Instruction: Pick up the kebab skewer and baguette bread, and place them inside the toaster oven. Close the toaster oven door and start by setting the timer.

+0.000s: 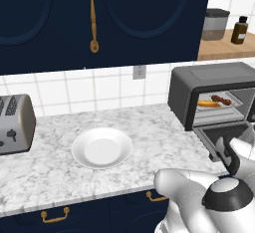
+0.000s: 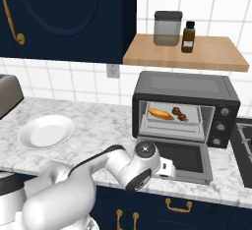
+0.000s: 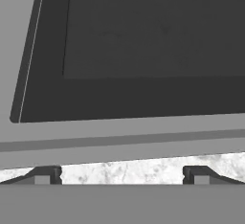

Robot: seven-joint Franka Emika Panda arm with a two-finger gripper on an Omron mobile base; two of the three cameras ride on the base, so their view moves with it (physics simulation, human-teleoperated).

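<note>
A: Food?
B: Baguette bread (image 2: 161, 114) & kebab skewer (image 2: 179, 114) on rack in toaster oven (image 2: 186, 87); toaster oven door (image 2: 183, 159) down flat.
A: Gripper (image 3: 122, 175)?
B: Fingers spread, empty, at door's front edge.

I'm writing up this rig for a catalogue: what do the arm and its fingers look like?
The arm is glossy white, made of rounded, bulbous segments with dark grey joint caps and bands. Its fingers are small, dark grey and wedge-shaped. No cables or markings are visible.

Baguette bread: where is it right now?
The baguette bread lies on the rack inside the open toaster oven, left of the kebab skewer in the right base view.
</note>
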